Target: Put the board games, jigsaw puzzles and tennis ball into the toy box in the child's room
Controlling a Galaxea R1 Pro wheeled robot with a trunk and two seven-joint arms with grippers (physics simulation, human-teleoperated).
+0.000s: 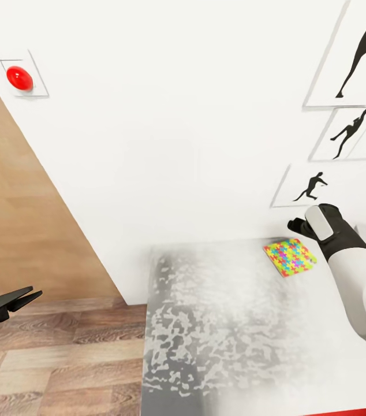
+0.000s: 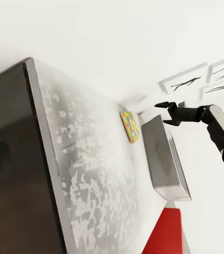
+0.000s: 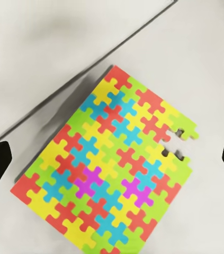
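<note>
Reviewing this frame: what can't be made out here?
- Toy box: left wrist view shows it edge-on, so its contents are hidden.
- Puzzle: right wrist view's edge cuts its near corner.
- Right gripper: in the head view its own wrist covers the fingertips.
- Red object: cut by the left wrist view's edge, unidentifiable.
- Table: its near end runs out of the head view.

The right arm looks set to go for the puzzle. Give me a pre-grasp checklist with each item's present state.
1. Right gripper open: ok, fingers spread.
2. Gripper over the jigsaw puzzle: ok, the puzzle lies between the fingertips in the right wrist view.
3. Puzzle flat on the table: ok.
4. Puzzle whole: not ok, a notch shows on one edge.
5. Toy box within reach: cannot tell.
6. Left gripper out of the way: ok, off the table's side.
</note>
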